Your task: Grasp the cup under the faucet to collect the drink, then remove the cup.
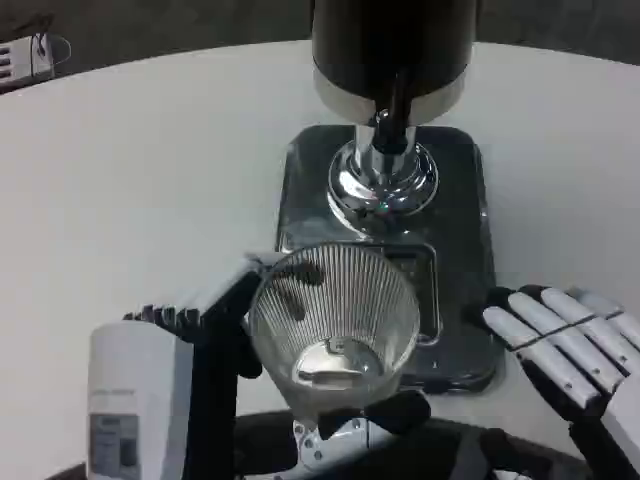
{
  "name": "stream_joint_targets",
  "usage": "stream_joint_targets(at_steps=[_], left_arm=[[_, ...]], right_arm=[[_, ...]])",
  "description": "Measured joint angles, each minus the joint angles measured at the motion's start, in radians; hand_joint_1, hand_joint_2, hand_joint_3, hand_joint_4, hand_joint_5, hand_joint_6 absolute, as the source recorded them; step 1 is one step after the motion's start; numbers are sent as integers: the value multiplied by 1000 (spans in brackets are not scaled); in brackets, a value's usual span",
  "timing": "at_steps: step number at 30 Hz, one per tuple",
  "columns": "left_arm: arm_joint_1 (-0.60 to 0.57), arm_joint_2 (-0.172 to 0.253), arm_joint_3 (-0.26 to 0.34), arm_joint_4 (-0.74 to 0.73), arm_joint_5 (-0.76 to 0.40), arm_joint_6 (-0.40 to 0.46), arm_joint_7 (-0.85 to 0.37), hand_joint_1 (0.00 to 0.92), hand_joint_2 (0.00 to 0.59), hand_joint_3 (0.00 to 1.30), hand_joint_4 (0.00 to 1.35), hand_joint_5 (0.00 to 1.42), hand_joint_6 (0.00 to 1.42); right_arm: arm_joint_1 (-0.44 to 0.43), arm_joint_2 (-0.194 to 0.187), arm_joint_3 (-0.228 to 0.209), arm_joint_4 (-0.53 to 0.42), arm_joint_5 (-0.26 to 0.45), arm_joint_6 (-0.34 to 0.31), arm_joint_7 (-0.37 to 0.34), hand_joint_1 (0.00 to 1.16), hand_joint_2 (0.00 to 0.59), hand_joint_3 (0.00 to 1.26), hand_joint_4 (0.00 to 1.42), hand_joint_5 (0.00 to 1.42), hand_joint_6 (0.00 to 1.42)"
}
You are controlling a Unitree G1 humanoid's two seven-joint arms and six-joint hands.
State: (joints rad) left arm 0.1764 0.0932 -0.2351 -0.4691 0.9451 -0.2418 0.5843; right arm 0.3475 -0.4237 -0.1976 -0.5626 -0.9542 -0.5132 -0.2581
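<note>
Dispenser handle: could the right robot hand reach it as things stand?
Probably yes. The right robot hand is open beside the tray, with nothing between it and the black handle; the left robot hand holds the cup.

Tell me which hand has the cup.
The left hand: its fingers wrap the ribbed clear cup. The right hand is open above the table beside the tray, holding nothing.

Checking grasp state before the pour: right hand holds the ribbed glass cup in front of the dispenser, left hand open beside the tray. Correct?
Sides are swapped. In the head view the left hand holds the ribbed glass cup in front of the dispenser; the right hand is open beside the tray.
</note>
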Motion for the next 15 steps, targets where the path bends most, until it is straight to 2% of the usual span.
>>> stream_joint_targets(at_steps=[15], left_arm=[[10, -9, 4, 0, -21, -3, -1, 743, 14, 1043, 1098, 1128, 1241]], right_arm=[[8, 0, 0, -2, 5, 12, 0, 272, 494, 177, 142, 165, 200]])
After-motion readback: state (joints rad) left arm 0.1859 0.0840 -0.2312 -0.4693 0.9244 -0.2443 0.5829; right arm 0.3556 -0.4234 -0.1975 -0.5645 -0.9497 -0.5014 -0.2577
